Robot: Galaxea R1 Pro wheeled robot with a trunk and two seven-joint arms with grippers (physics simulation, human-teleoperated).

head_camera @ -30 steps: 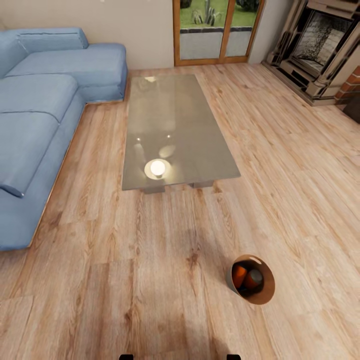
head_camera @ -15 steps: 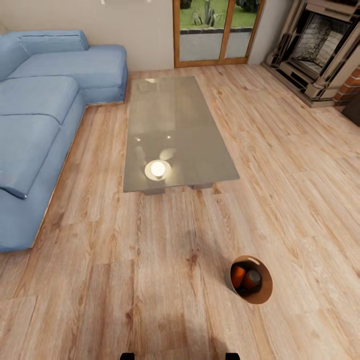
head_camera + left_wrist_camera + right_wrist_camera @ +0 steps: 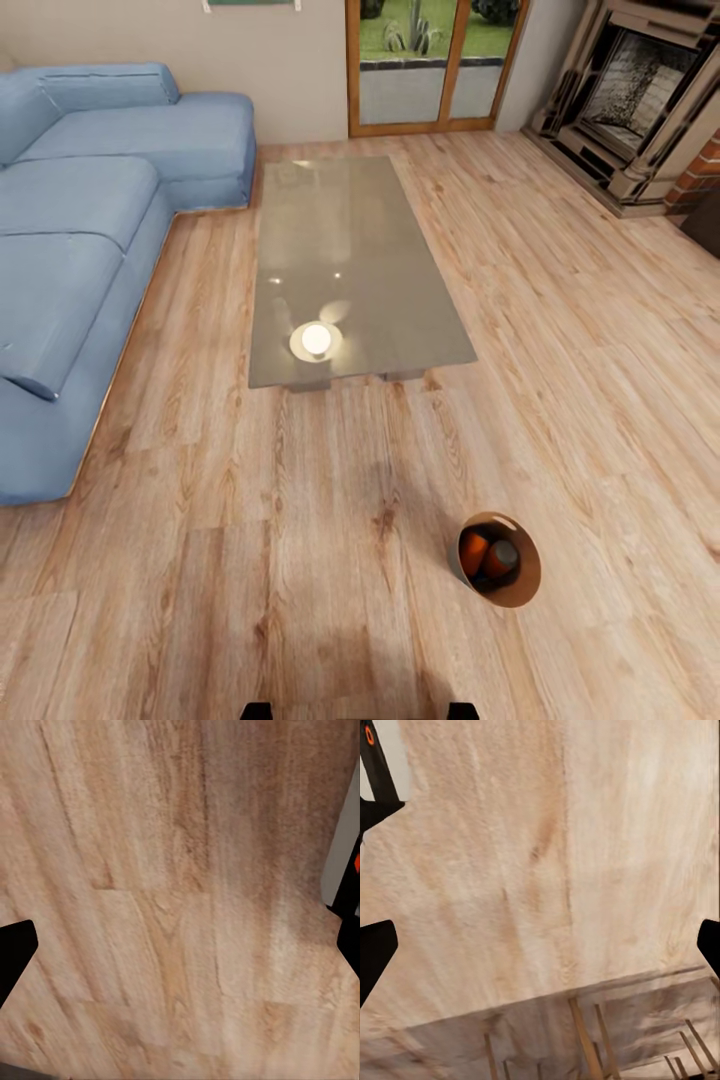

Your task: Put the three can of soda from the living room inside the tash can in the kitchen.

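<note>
Both grippers, left (image 3: 180,956) and right (image 3: 540,960), are being held spread wide over the wood floor (image 3: 300,520), nothing pinched. Orange cans (image 3: 474,550) are being kept in the bin (image 3: 520,590).

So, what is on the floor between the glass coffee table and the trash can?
Nothing: in the head view only bare wood floor lies between the coffee table and the trash can, which holds orange soda cans.

Orange cans (image 3: 484,555) lie inside the bin (image 3: 522,585) — near the glass table (image 3: 380,250).
</note>
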